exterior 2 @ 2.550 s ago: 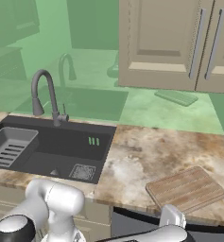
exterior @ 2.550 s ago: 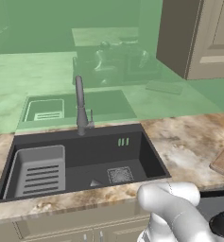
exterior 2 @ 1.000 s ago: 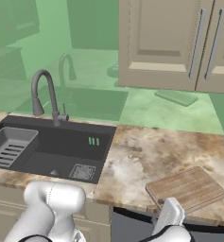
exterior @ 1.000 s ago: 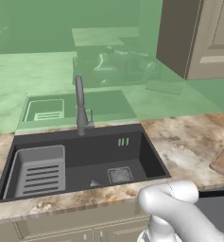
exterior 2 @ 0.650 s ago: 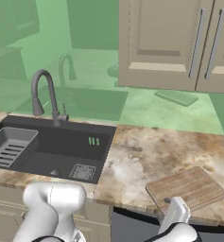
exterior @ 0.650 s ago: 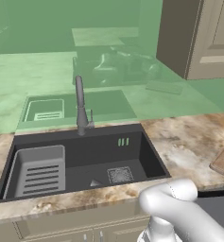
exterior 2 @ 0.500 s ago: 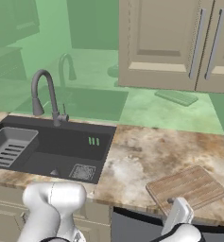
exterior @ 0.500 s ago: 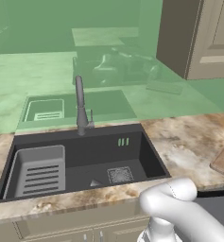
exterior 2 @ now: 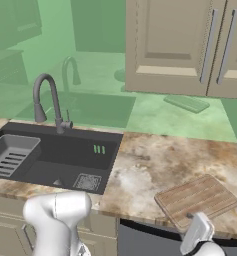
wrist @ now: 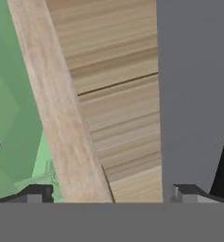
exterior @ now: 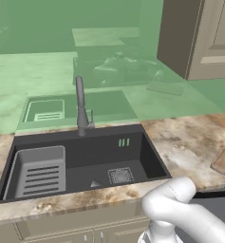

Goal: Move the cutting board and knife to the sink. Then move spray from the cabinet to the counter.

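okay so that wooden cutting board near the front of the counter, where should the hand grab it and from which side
Probably the near edge of the cutting board, approached from the front. It lies flat on the counter, so only its thin edges give the fingers purchase, and that edge overhangs the counter's front. The open hand already has the edge between its fingertips in the hand view.

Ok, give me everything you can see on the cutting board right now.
The cutting board is a flat rectangular slab of light-brown wood with plank grain running along its length. It lies flat on the marbled counter, right of the sink, turned at an angle, one corner near the front edge. Nothing lies on its top. The hand view shows its planks and pale edge close up, with the open jaws near it, not gripping.
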You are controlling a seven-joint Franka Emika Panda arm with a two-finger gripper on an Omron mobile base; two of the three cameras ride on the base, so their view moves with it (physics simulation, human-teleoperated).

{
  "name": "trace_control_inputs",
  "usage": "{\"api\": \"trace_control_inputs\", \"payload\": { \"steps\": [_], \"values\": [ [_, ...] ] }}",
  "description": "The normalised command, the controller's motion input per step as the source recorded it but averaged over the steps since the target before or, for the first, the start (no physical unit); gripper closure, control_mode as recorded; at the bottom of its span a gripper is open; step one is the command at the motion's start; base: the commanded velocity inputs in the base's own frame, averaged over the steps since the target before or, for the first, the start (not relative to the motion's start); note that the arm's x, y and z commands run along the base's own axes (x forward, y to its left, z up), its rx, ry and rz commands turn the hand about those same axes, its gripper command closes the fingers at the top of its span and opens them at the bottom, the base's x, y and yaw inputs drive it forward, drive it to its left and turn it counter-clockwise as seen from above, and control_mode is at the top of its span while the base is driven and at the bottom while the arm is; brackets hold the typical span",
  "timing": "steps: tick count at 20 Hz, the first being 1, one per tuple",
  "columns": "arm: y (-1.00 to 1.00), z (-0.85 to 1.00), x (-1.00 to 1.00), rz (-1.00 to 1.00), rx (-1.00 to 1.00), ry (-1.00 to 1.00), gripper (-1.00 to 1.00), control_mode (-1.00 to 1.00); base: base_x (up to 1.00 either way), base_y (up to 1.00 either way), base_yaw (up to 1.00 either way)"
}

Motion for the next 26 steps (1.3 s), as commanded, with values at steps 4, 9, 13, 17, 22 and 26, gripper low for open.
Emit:
{"api": "trace_control_inputs", "payload": {
  "steps": [4,9,13,17,22,26],
  "values": [
    [-0.16,-0.27,0.14,0.01,0.00,-0.02,-1.00,-1.00,0.00,0.00,0.00],
    [-0.04,-0.13,0.03,0.03,0.00,-0.01,-1.00,-1.00,0.00,0.00,0.00],
    [0.00,-0.11,0.00,0.03,0.00,0.00,-1.00,-1.00,0.00,0.00,0.00],
    [0.00,-0.02,0.00,0.02,0.00,0.00,1.00,-1.00,0.00,0.00,0.00],
    [0.00,0.00,0.00,0.01,0.00,0.00,1.00,-1.00,0.00,0.00,0.00],
    [-0.06,0.00,-0.07,0.01,0.00,-0.02,1.00,-1.00,0.00,0.00,0.00]
  ]
}}
